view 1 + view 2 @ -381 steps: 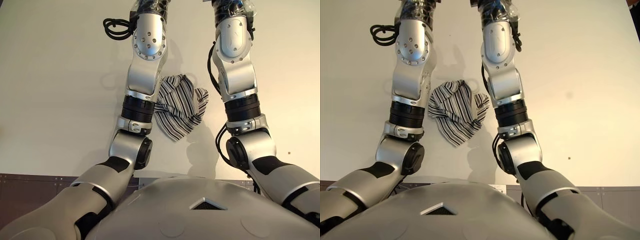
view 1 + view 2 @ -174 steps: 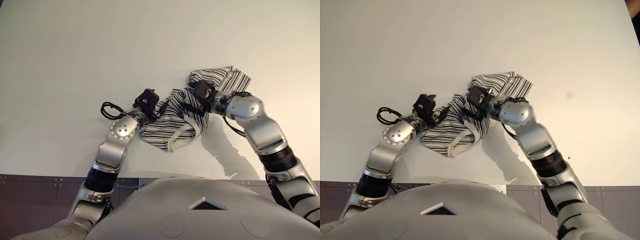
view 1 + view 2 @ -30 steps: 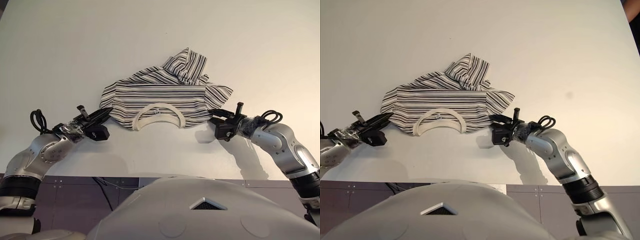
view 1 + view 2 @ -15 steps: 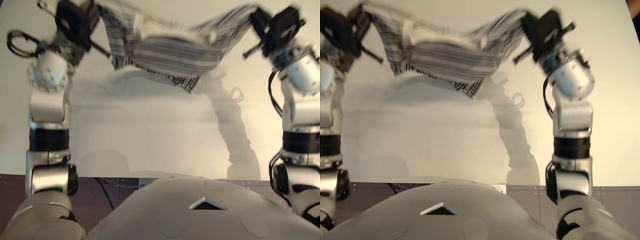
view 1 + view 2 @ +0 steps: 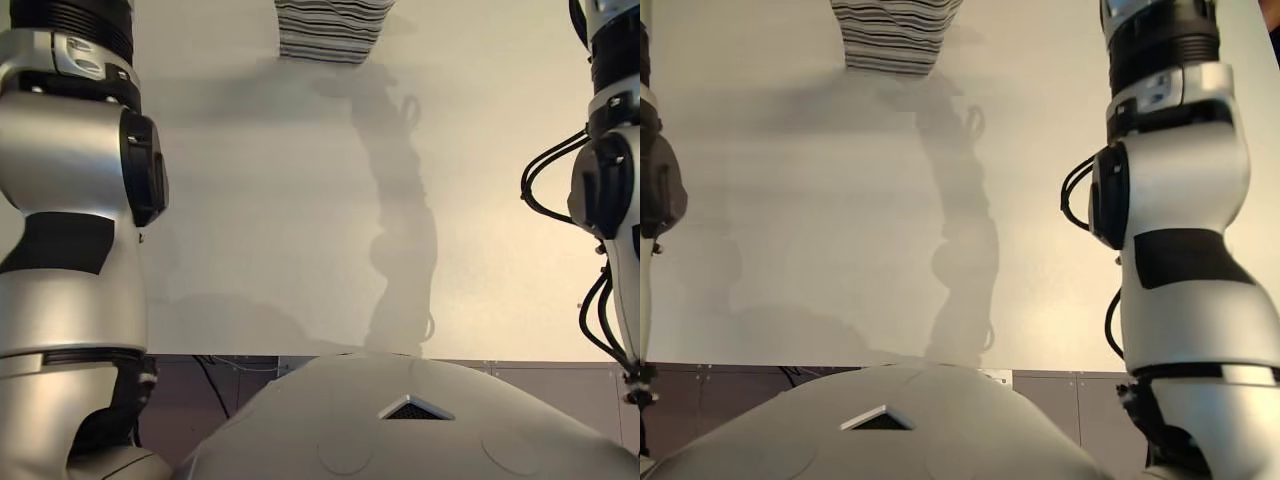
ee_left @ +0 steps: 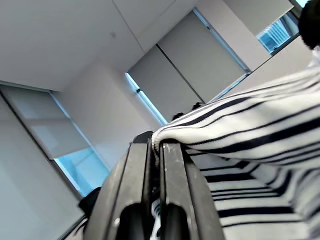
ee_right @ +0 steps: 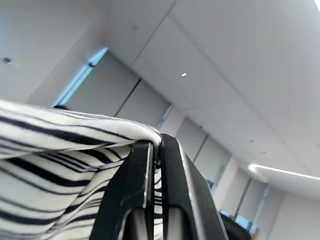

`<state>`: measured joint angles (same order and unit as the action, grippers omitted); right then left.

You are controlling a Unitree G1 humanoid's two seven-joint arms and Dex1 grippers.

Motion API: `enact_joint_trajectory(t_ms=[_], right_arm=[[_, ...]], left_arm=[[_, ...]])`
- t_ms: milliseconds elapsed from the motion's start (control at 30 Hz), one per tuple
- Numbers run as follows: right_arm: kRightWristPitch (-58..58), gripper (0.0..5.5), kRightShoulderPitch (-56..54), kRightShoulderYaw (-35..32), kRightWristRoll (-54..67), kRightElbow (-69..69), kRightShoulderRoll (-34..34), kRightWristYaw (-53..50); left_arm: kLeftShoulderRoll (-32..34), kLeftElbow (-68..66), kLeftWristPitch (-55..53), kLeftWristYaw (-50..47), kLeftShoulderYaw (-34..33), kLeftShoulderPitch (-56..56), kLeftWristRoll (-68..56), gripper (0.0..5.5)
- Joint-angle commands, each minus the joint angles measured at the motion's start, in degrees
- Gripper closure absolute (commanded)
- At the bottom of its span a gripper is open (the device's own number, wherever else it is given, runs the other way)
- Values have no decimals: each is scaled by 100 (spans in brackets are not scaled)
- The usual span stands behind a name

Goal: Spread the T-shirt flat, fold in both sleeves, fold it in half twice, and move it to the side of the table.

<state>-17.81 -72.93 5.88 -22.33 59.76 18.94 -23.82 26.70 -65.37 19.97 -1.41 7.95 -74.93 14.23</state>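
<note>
**T-shirt (image 5: 895,35) hanging from two clamped grippers**

The left gripper (image 6: 154,142) is pressing its two fingers nearly together. A rolled edge of striped cloth is sitting right at the fingertips, nipped in the narrow slit between them. The right gripper (image 7: 156,141) is doing the same: its jaws are closed down to a thin gap, with a folded edge of the shirt pinched at the tips.

From each pair of jaws the fabric is running away and downward. This suggests that the two grips are lying on opposite edges, so that the garment's own weight is pulling it open.

Farther below the jaws, the left arm (image 5: 70,200) and the right arm (image 5: 1180,200) are standing steeply on either side. The free lower end of the shirt is dangling between them, bunched into a narrow band rather than opened wide.

Beneath it the table (image 5: 300,200) is lying pale and level. Whether the hem is touching its surface cannot be told.

The step in hand is judged to be the spreading. The sleeve folds and both halvings are not yet begun.
</note>
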Motion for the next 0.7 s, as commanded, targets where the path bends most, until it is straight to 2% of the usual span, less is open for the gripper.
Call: enact_joint_trajectory(t_ms=[33, 233, 367, 433, 500, 633, 700], right_arm=[[-313, 537, -140, 39, -111, 152, 108, -359], [-324, 537, -76, 38, -84, 376, 120, -247], [-424, 537, 484, -454, 1066, -197, 70, 1682], [-302, 537, 518, -694, 1429, -362, 146, 2051], [-306, 537, 328, -734, 1361, -262, 221, 1837], [-272, 537, -99, -665, 1008, 364, 158, 772], [-266, 537, -272, -624, 889, 628, 61, 408]], left_arm=[[127, -193, 192, -291, -101, -292, 115, 540], [32, -320, 323, -153, -56, -32, 219, 540], [182, 329, 542, 1287, -306, 640, -384, 540], [281, 623, 398, 1626, -457, 871, -604, 540], [319, 528, 267, 1361, -512, 685, -514, 540], [185, -160, -14, 24, -292, -38, 81, 540], [61, -403, -47, -335, -218, -260, 245, 540]])
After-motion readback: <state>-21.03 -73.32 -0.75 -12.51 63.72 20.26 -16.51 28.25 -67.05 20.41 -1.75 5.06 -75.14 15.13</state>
